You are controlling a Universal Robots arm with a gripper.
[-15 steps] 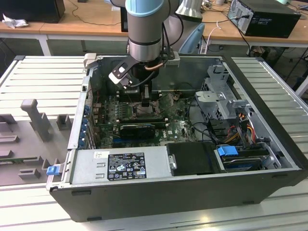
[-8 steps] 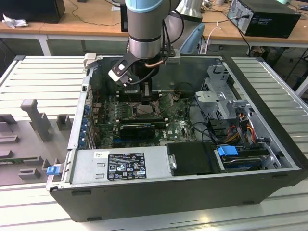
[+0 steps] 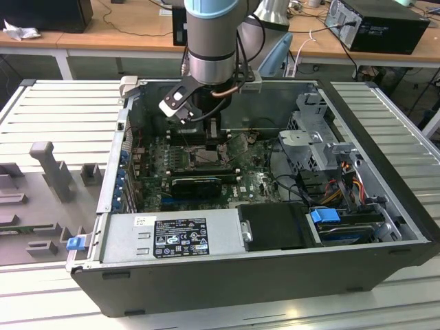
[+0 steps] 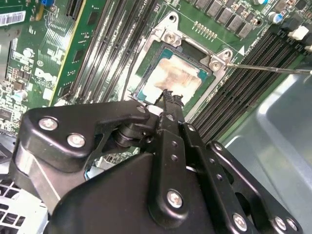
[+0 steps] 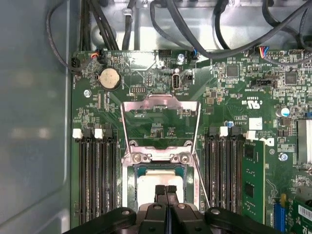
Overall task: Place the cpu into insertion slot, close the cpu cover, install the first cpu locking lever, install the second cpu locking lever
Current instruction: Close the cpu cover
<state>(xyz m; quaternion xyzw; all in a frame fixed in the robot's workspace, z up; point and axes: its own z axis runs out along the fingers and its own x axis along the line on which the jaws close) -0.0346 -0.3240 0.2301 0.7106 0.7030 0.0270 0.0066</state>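
The cpu is shown lying in the slot, cover open, with the empty gripper, fingers pressed together, just above it; the chip could be scratched or skewed if pressed off-centre.

The arm is a thick silver-grey cylinder with a pale blue band at its upper joint. Black cables run down beside the arm, and a copper-coloured cable curves at the arm's wrist. A white and black block is fixed to the arm's wrist. The gripper under the arm is matte black, built of flat linked bars and rounded knuckles, with silver screws at the pivots and narrow fingers.
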